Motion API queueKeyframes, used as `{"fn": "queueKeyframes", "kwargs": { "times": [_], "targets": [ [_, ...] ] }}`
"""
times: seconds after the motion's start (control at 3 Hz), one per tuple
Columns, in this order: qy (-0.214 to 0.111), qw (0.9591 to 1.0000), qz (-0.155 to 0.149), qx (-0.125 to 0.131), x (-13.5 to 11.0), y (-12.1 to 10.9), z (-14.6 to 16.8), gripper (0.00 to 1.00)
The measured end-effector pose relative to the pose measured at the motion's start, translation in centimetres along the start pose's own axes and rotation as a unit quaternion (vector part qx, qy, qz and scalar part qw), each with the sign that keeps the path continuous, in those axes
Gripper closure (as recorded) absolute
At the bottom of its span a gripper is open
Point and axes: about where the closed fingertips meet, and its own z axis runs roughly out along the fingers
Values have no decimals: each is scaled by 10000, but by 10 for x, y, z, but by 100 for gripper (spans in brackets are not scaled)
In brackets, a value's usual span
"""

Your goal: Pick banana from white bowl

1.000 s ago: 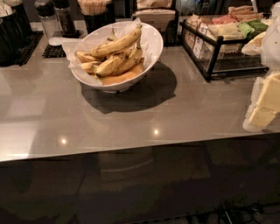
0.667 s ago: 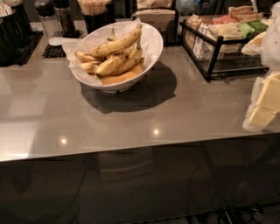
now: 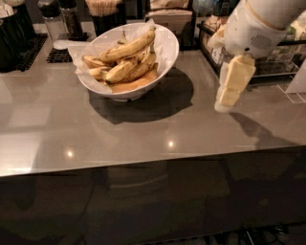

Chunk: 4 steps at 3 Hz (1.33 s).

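Note:
The white bowl stands on the grey counter at the upper middle, lined with crinkled white paper. Several bananas lie in it. The longest banana lies on top, gently curved, yellow with brown speckles, its stem tip pointing to the upper right. My gripper hangs from the white arm at the right, over the counter and well to the right of the bowl, holding nothing.
A black wire basket with packets stands at the back right behind the arm. Dark jars, shakers and a cup of sticks line the back edge. The counter's front edge runs across the lower middle.
My arm and gripper have moved in from the right edge, leftward, closer to the bowl. The bowl and bananas have not moved.

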Motion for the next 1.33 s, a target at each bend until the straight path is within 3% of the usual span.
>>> {"fn": "queueKeyframes", "kwargs": {
  "times": [0.33, 0.67, 1.0, 1.33],
  "targets": [
    [-500, 9972, -534, -126, -65, -51, 28, 0],
    [-500, 9973, -532, -128, -65, -51, 28, 0],
    [-570, 9959, -697, 12, -81, -69, 29, 0],
    [-557, 9928, -1051, 149, -107, -97, 28, 0]
  ]
}}
